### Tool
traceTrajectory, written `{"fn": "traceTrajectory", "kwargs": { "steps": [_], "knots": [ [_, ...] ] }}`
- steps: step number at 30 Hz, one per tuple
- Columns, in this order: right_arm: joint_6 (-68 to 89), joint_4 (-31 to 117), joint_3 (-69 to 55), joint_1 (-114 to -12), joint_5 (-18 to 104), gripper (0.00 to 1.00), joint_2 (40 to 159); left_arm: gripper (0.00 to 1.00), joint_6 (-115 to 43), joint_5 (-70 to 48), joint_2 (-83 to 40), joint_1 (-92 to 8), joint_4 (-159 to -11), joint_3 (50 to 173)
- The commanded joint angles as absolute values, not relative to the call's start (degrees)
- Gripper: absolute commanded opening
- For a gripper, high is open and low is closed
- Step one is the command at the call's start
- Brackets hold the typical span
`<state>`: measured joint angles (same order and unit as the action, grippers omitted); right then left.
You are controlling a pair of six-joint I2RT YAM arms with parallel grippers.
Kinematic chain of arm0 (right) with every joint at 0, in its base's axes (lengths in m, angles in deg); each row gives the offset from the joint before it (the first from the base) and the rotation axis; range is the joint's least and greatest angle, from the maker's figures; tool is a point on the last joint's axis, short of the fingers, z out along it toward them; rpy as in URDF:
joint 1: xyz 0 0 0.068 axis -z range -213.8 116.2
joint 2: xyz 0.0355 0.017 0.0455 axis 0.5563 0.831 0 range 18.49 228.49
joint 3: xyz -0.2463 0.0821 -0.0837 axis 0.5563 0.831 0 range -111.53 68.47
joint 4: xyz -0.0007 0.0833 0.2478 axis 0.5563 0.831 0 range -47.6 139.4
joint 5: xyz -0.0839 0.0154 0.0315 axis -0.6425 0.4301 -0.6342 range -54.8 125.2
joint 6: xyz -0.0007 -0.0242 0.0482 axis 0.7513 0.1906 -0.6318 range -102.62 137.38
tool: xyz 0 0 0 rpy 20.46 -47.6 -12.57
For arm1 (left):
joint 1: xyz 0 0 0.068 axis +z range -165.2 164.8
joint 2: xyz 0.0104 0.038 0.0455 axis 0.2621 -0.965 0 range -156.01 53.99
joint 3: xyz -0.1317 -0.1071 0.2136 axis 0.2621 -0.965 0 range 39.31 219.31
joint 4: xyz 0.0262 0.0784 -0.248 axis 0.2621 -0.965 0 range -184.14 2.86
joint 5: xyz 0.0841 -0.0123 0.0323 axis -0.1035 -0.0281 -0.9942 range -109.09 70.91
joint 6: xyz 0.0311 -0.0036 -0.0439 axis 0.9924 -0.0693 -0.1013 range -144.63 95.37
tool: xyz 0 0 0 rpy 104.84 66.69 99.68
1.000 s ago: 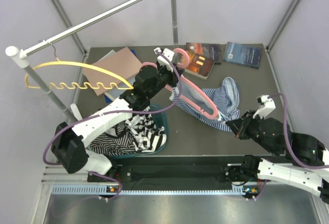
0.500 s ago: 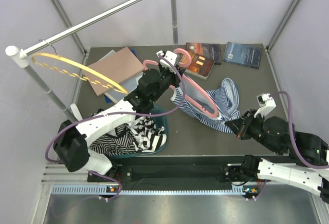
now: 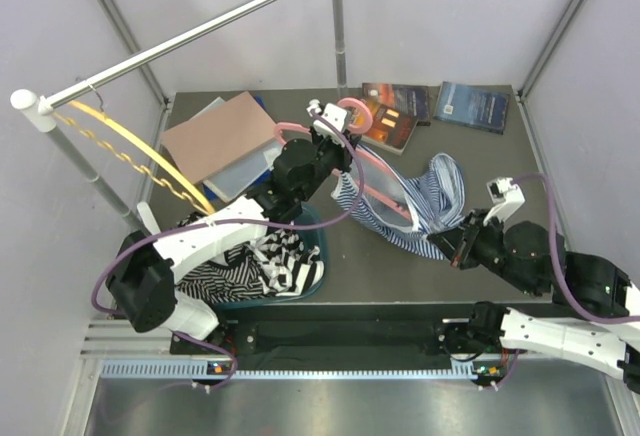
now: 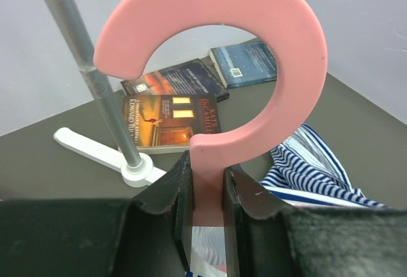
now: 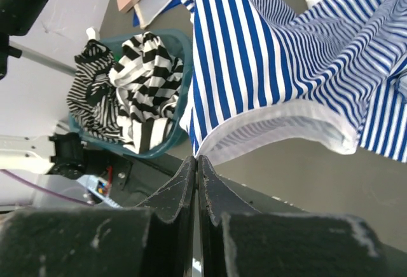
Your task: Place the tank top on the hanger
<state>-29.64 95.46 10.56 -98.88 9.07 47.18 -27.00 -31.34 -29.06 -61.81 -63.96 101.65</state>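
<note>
Top external: left gripper (image 3: 326,142) is clamped on the neck of the hanger (image 3: 385,188), held off the table (image 3: 400,266). Left wrist view confirms it: jaws tight on the pink stem just below the hook (image 4: 280,54). The tank top (image 3: 440,191) hangs under and beside the hanger's long arm, with striped cloth draped off it and trailing toward the near side. Right gripper (image 3: 440,244) sits near-side of the hanger. Its jaws are closed flat and appear to pinch the white hem of the tank top (image 5: 254,54), stretching it out.

Progress, as a judgement: roughly midway. One hanger arm seems to be in or under the cloth, and the short arm on the far side looks bare. Can't tell if any strap is seated on a shoulder. What's left is likely threading the second arm, settling the straps and letting go of the hem.

Surroundings:
- Dark grey tabletop inside pale walls.
- Three books (image 3: 390,116) just beyond the hanger.
- Teal basket (image 3: 250,256) of black-and-white garments to its left, near side.
- Yellow hanger (image 3: 130,156) on a metal rail (image 3: 200,31), well to the left of the pink hanger.
</note>
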Motion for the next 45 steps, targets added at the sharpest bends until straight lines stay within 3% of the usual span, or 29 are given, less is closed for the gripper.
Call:
{"fn": "traceTrajectory", "kwargs": {
  "steps": [1, 8, 18, 29, 36, 43, 45],
  "knots": [
    [-24.9, 92.4, 7.7, -99.2, 5.4, 0.00, 49.5, 0.00, -28.8, -28.0, -27.7, -62.2, -59.3, 101.4],
    [-17.5, 93.4, 1.9, -99.0, -0.6, 0.00, 55.5, 0.00, -30.3, -19.7, -25.5, -62.3, -62.6, 100.4],
    [-17.1, 95.9, 0.8, -98.9, -3.4, 0.00, 54.5, 0.00, -32.4, -19.4, -20.8, -62.2, -62.5, 97.5],
    [-13.3, 85.9, 3.9, -97.9, 2.8, 0.00, 60.5, 0.00, -37.2, -16.7, -23.7, -62.3, -58.7, 98.3],
    [-8.7, 76.2, 6.9, -83.5, 20.9, 0.00, 63.7, 0.00, -36.5, -16.3, -24.8, -63.4, -60.1, 99.1],
    [-6.3, 74.7, 5.8, -82.1, 25.4, 0.00, 68.1, 0.00, -33.2, -17.4, -24.6, -63.4, -63.1, 98.6],
    [-6.0, 75.5, 5.6, -82.1, 25.5, 0.06, 68.5, 0.00, -32.0, -17.6, -24.2, -63.4, -63.9, 98.7]
  ]
}}
